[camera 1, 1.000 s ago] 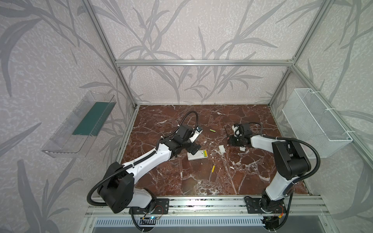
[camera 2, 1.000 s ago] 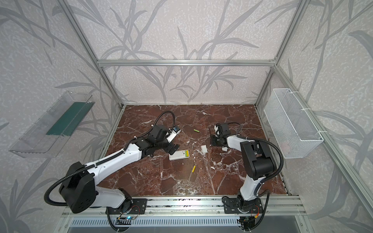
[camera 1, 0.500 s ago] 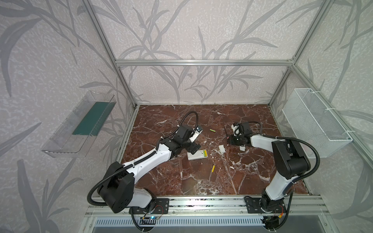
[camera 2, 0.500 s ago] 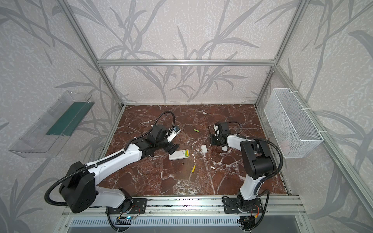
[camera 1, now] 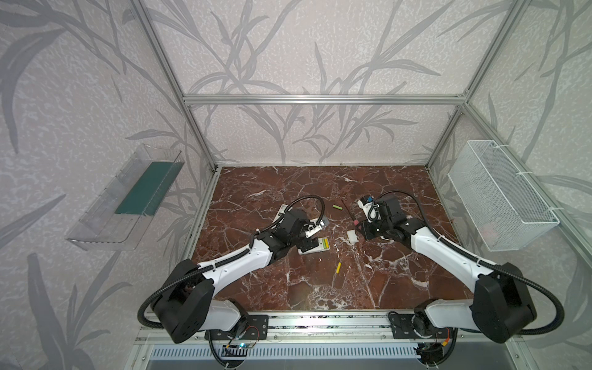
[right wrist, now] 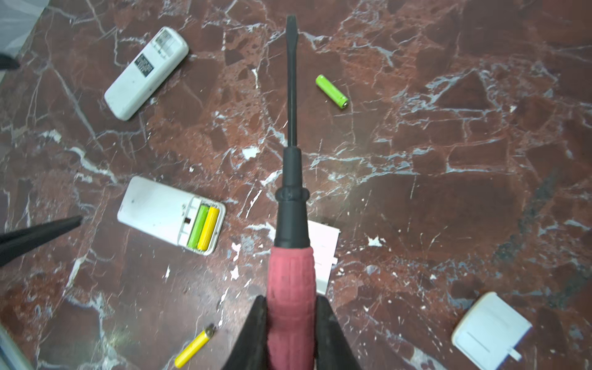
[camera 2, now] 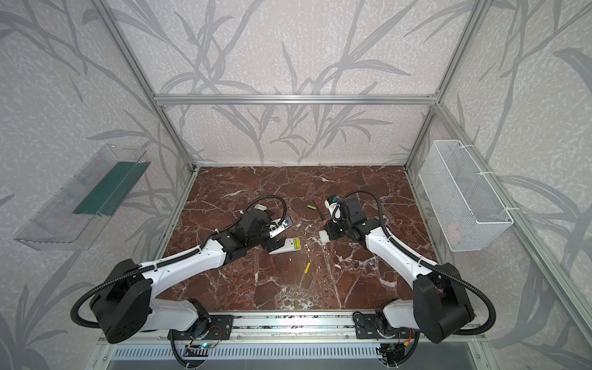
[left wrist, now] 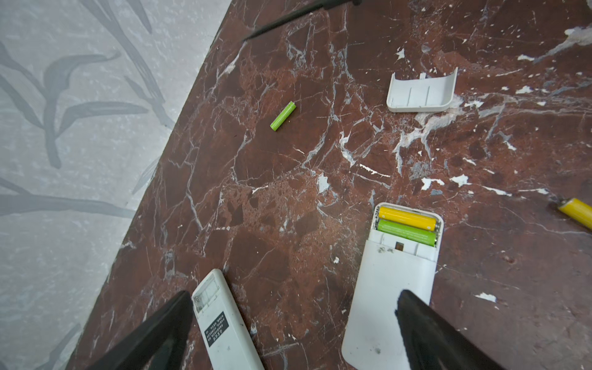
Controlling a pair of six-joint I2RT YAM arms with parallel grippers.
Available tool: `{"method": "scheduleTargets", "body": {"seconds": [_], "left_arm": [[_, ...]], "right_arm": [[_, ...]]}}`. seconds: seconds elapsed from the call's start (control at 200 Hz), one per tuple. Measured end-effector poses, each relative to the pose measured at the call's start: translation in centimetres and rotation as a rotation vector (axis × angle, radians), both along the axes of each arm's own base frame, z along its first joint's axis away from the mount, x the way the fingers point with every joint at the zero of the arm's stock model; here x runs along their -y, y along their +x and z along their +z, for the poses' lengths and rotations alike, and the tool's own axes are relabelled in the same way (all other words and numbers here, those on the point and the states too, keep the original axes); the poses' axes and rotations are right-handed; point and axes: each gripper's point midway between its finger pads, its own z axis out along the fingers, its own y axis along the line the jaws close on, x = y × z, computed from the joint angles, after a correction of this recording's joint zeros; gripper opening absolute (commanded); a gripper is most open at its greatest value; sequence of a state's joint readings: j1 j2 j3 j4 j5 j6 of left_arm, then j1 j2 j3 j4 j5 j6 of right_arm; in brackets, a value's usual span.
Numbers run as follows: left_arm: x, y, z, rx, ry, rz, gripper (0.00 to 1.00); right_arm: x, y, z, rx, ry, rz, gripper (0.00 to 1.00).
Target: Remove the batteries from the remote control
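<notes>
On the marble floor (camera 1: 288, 288), near centre: open remote control (camera 1: 315, 249), back side up, battery bay at its 3 o'clock end. Seated side by side in that bay: seated yellow battery (left wrist: 407, 218) and seated green battery (left wrist: 407, 234). At 1 o'clock from the remote, apart from it: loose green battery (camera 1: 337, 207). At 4 o'clock from the remote, apart from it: loose yellow battery (camera 1: 338, 268). At 2 o'clock, near the bay: detached white cover (camera 1: 352, 236).

Left gripper (left wrist: 293, 298): jaws released and spread wide, poised at the remote's 9 o'clock end. One fingertip (left wrist: 416, 314) over the remote's closed end, the other just beside a second remote (left wrist: 224, 323); contact not determinable.

Right gripper (right wrist: 290, 302): at 3 o'clock of the cover, jaws clenched on the red handle of the screwdriver (right wrist: 290, 198). Black shaft pointing toward 11 o'clock, tip near the loose green battery, not touching it. In the right wrist view, near this gripper: second white cover (right wrist: 491, 330).
</notes>
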State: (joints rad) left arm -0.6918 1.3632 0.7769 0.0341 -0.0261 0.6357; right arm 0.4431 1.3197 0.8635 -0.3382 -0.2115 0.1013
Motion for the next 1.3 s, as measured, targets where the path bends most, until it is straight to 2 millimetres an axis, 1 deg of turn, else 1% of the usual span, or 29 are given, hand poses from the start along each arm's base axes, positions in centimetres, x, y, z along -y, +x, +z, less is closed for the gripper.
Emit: {"method": "scheduleTargets", "body": {"seconds": [0.145, 0.3, 0.435, 0.52, 0.665, 0.805, 0.97, 1.075, 1.195, 1.3], "left_arm": [[1.2, 0.7, 1.2, 0.076, -0.009, -0.036, 0.99], [2.6, 1.0, 1.3, 0.14, 0.02, -0.094, 0.99], [3.9, 0.7, 1.5, 0.211, 0.048, -0.16, 0.99], [4.4, 0.5, 1.2, 0.237, 0.071, -0.193, 1.0], [5.3, 0.4, 0.8, 0.271, 0.097, -0.24, 0.95], [5.9, 0.4, 0.2, 0.285, 0.112, -0.271, 0.81], [6.4, 0.3, 0.2, 0.293, 0.106, -0.297, 0.57], [6.7, 0.1, 0.4, 0.294, 0.092, -0.314, 0.45], [7.1, -0.2, 0.4, 0.285, 0.072, -0.332, 0.36], [7.4, -0.5, 0.4, 0.277, 0.059, -0.351, 0.29]], "right_arm": [[-0.8, -2.8, 0.4, -0.021, -0.031, 0.072, 0.0], [-1.3, -5.0, 0.7, -0.06, -0.025, 0.124, 0.0], [-1.5, -6.2, 1.3, -0.079, 0.002, 0.15, 0.0], [-1.7, -6.8, 1.9, -0.081, 0.023, 0.167, 0.0], [-2.2, -7.5, 2.7, -0.079, 0.065, 0.198, 0.0], [-2.7, -8.0, 3.1, -0.093, 0.098, 0.225, 0.0], [-3.0, -8.5, 3.3, -0.107, 0.119, 0.242, 0.0], [-3.1, -8.7, 3.4, -0.112, 0.126, 0.249, 0.0], [-3.3, -9.0, 3.4, -0.121, 0.138, 0.26, 0.0], [-3.4, -9.2, 3.5, -0.127, 0.147, 0.268, 0.0]]}}
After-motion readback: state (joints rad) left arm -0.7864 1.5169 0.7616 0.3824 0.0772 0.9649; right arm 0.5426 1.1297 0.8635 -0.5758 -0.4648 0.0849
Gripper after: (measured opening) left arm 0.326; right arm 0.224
